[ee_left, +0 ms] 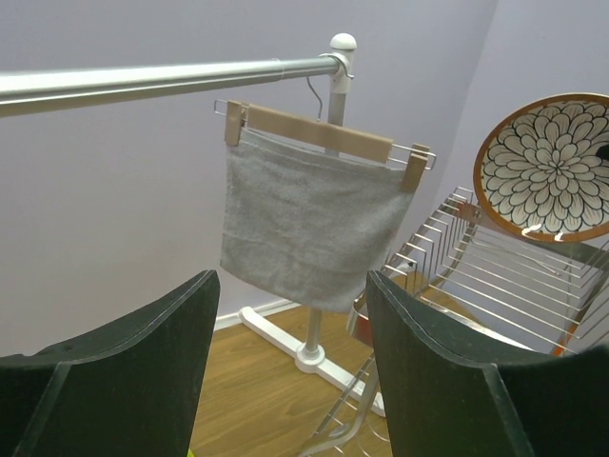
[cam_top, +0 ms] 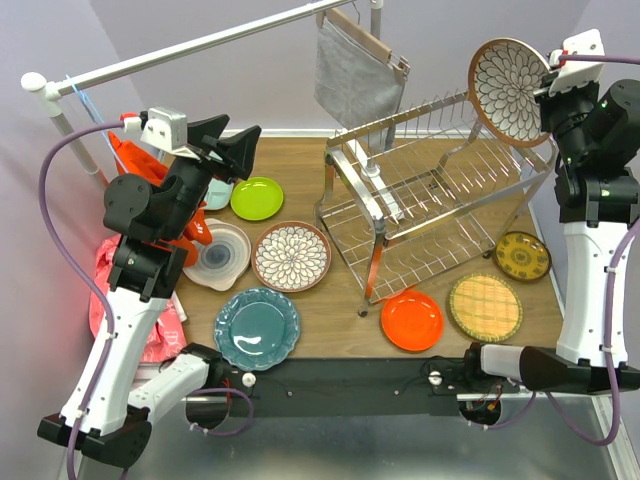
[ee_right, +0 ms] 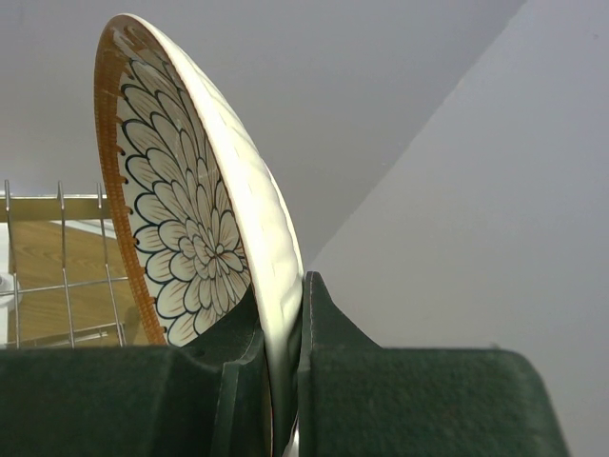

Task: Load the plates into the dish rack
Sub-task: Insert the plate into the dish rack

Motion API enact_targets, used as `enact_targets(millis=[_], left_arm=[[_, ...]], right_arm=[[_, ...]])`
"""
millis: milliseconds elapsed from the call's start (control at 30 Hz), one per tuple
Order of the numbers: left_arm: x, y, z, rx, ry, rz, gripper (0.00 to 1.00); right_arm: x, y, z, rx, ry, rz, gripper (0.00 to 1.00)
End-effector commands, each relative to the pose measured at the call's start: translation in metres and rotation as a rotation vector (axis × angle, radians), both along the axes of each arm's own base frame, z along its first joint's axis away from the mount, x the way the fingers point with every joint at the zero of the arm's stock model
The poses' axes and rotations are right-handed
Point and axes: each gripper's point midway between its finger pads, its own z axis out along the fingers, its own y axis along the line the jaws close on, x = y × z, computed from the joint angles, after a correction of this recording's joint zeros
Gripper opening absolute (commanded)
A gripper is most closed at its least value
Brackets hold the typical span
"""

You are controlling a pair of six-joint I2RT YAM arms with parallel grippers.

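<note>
Up high over the right end of the dish rack (cam_top: pixel 440 190), pinched a flower plate (cam_top: pixel 510 90) by its edge with the right gripper (cam_top: pixel 553 75), plate standing on its side. Held the left gripper (cam_top: pixel 235 135) spread wide, off to the left of the dish rack. Saw other plates (cam_top: pixel 257 328) lying flat on the table (cam_top: pixel 340 310), left of and in front of the dish rack.

Dish rack (cam_top: pixel 440 200): shiny metal wire. Floral plate (ee_right: pixel 190 238): glossy glazed ceramic. Cloth (ee_left: pixel 309 228): grey, matt, soft weave; hanger (ee_left: pixel 314 129) wood. Surface (cam_top: pixel 340 320): smooth wood grain. Jaws: matt dark plastic.
</note>
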Motion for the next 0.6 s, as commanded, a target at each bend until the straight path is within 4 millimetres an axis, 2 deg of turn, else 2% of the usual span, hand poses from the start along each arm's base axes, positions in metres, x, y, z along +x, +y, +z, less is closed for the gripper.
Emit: enact_targets(millis=[0,233,567], left_arm=[[-0.003,0.008,0.005,-0.025,-0.020,0.030,0.72],[-0.001,0.007,0.005,-0.024,-0.017,0.031,0.72],[0.000,0.007,0.005,-0.028,-0.015,0.029,0.72]], right_arm=[[-0.018,0.005,0.050,-0.006,-0.185,0.024,0.01],[-0.017,0.001,0.034,0.012,-0.154,0.004,0.01],[-0.019,-0.007,0.027,0.040,-0.144,-0.043,0.01]])
